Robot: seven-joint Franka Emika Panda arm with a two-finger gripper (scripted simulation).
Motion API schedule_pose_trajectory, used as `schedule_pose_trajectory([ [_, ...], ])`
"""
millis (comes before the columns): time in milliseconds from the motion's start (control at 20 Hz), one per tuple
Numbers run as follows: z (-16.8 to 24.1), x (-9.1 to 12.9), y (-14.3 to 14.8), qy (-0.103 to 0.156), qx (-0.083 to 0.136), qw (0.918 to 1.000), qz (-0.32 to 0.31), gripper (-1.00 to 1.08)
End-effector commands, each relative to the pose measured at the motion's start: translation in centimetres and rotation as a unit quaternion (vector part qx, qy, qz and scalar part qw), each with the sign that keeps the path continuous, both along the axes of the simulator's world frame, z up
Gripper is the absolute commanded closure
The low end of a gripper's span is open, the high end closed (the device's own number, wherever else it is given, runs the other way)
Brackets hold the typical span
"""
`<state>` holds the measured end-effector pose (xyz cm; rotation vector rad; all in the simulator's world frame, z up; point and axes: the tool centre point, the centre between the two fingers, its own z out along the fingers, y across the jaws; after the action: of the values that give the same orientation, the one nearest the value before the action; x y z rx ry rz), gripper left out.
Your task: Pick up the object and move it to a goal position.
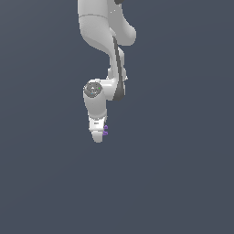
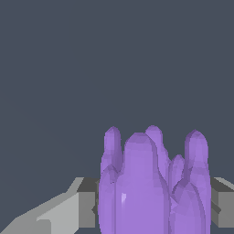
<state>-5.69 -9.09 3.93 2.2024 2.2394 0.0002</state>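
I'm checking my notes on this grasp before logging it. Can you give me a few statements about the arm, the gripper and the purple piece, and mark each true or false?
1. The purple piece sits between the gripper fingers. True.
2. The purple piece lies alone on the floor, far from the arm. False: in the exterior view it shows at the gripper's tip.
3. The arm comes down from the top of the exterior view. True.
4. The piece is green. False: it is purple.
5. Several other things stand around the gripper. False: only plain grey background shows.
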Motion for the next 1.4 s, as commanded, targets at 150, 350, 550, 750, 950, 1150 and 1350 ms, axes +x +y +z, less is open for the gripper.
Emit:
schedule_pose_trajectory([
  [150,1.2,-0.2,1.2,0.000,0.000,1.0000,0.000,1.08],
  [350,3.0,-0.6,2.8,0.000,-0.001,1.0000,0.000,1.08],
  [550,5.5,-1.2,5.3,0.000,-0.001,1.0000,0.001,1.08],
  [750,8.8,-1.9,8.4,0.000,-0.002,1.0000,0.001,1.08],
  [950,12.5,-2.6,11.9,0.000,-0.002,1.0000,0.001,1.08],
  [1150,16.1,-3.3,15.3,0.001,-0.001,1.0000,0.001,1.08],
  [1350,19.2,-3.8,18.3,0.001,-0.001,1.0000,0.001,1.08],
])
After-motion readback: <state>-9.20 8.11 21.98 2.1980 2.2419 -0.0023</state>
